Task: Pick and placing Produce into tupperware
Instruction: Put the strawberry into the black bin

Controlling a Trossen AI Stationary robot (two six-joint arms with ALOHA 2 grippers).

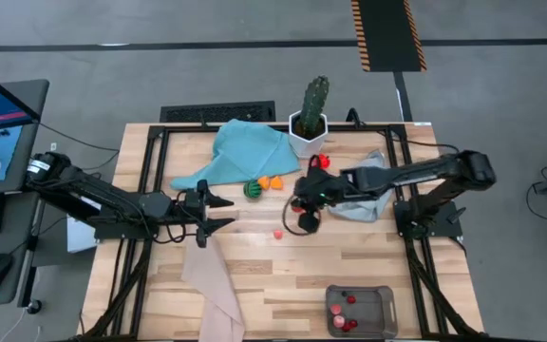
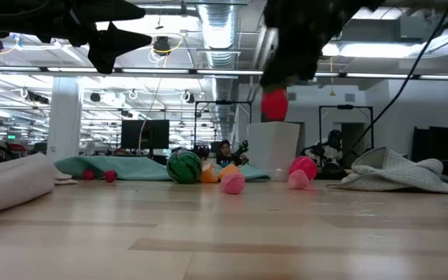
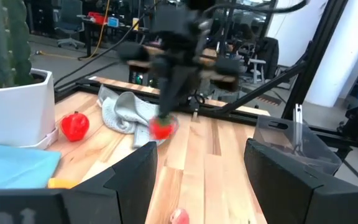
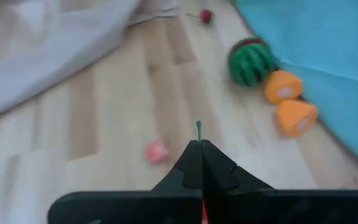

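Nearest the front edge of the wooden worktop sits the tupperware, off to the right, with a few small red and pink bits of produce already in it. A beige cloth hangs over the front edge further left.

Around the middle, the right hand is up off the surface with its fingers pinched shut on a red produce piece; in the low view it hangs from the fingers well clear of the wood, and in the right wrist view you only see a green stem poking out of the closed tips. A little pink piece lies on the bare wood just in front of it.

The left hand hovers over the left-middle of the worktop, fingers spread apart with nothing between them, pointing toward the right hand.

A bit further back there's the green striped ball with two orange pieces right beside it, at the edge of a teal cloth. A grey cloth lies under the right arm, and another red piece sits by the white pot of the cactus at the far edge.
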